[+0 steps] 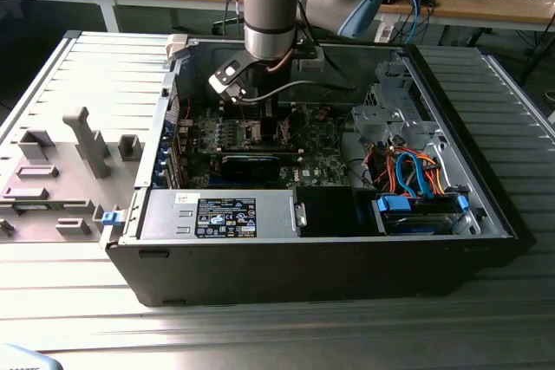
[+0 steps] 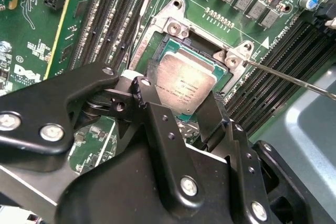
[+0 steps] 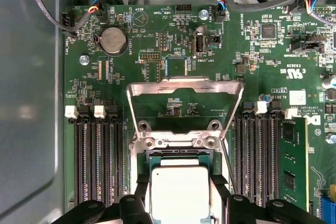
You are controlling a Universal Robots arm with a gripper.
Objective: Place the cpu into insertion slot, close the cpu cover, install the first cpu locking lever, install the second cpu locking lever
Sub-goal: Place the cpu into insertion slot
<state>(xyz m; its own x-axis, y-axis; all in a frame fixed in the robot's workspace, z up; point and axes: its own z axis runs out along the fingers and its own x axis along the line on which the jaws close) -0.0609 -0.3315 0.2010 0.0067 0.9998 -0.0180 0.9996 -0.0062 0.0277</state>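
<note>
The cpu, a small square chip with a dull silver top, lies level in the motherboard's insertion slot. My gripper is part open around the cpu, one black finger beside each of two opposite edges. The cpu cover, a silvery frame with a cut-out centre, stands swung up on its hinge beyond the chip. A thin wire locking lever sticks out raised beside the socket. In the exterior view the gripper reaches down into the open computer case.
Rows of black memory slots flank the socket. A long black card, a power supply and a drive bay with orange and blue cables fill the case. A grey fixture plate lies at the exterior view's left.
</note>
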